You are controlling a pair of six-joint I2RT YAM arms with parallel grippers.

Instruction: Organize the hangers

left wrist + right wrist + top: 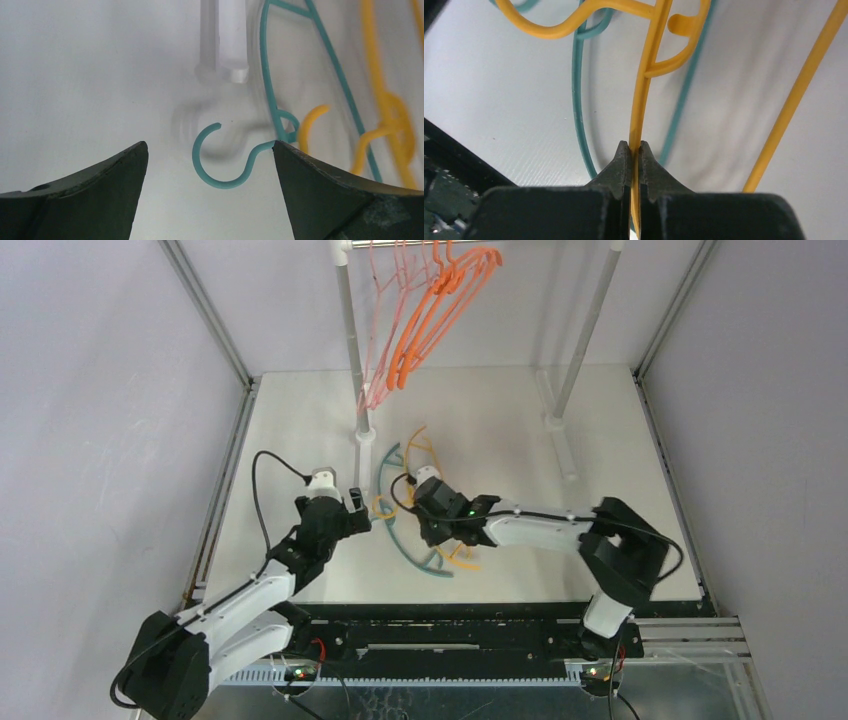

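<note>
A yellow plastic hanger [421, 443] is held up just above a teal hanger [384, 476] on the white table. My right gripper [432, 510] is shut on a thin bar of the yellow hanger [644, 95], with the teal hanger [576, 100] under it. My left gripper [358, 508] is open and empty. In the left wrist view it [210, 144] straddles the teal hanger's hook [197, 155], and its right finger is at the hook's neck. Several pink wire hangers [385, 330] and orange hangers [440, 310] hang on the rack bar.
The rack's left white pole [348, 330] stands just beyond my left gripper, and its foot [231, 50] shows in the left wrist view. The right pole [590, 330] stands at the back right. Grey walls close in both sides.
</note>
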